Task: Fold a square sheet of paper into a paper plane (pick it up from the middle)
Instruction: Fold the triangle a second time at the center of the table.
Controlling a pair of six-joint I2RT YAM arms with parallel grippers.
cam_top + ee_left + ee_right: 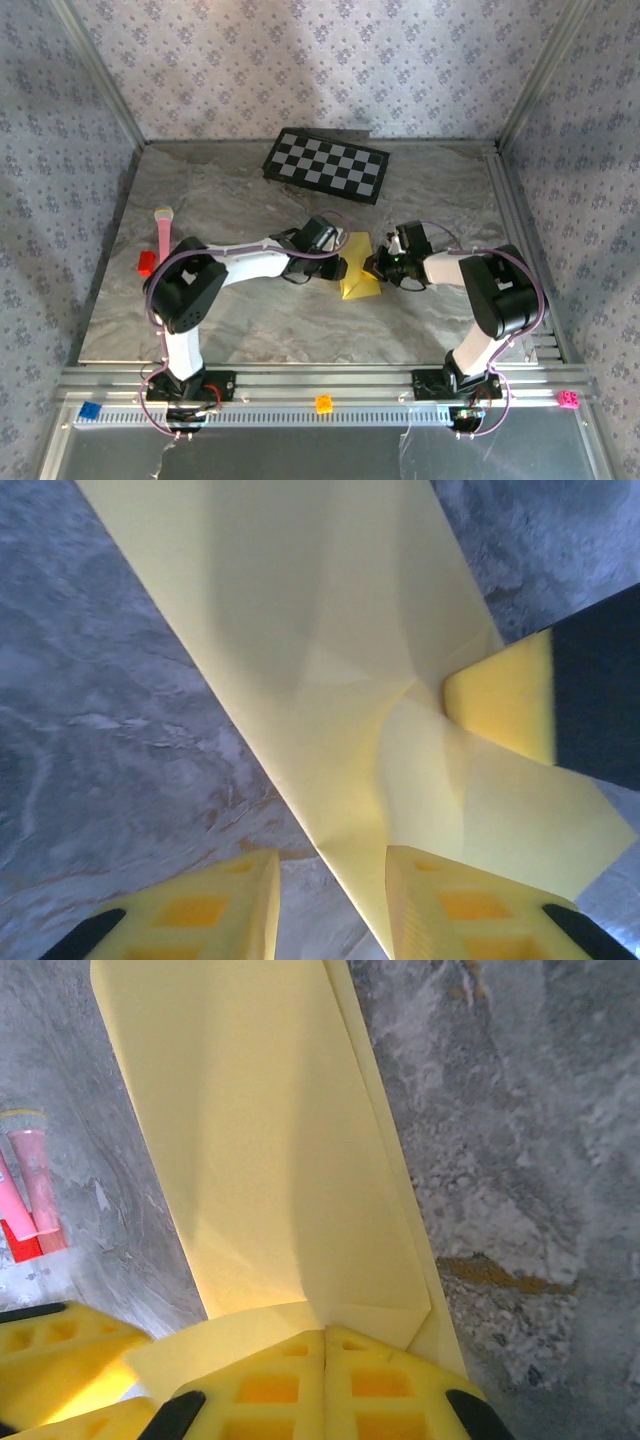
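Right, the yellow sheet [358, 277] lay mid-table, partly folded, with creases and an overlapped flap in the left wrist view [330, 630]. It sat between the two grippers, well in front of the checkerboard [327, 165]. The left gripper [343, 265] was at the sheet's left side, jaws parted a moderate way. From its own camera [330, 855] one long edge of the sheet ran down into the gap between the fingers, and neither pad was pressing it. The right gripper [376, 266] was at the sheet's right side, jaws fully together. In its own view [325, 1332] the pads met on a seam right at the near edge of the sheet [270, 1140], pinching the curled flap there. From the left wrist, creases converged on one right fingertip [500, 705]. A pink tube [162, 231] and a red block [146, 262] lay well off to the left. Small orange [323, 403], blue [90, 409] and pink [568, 399] blocks sat on the near rail [400, 385].
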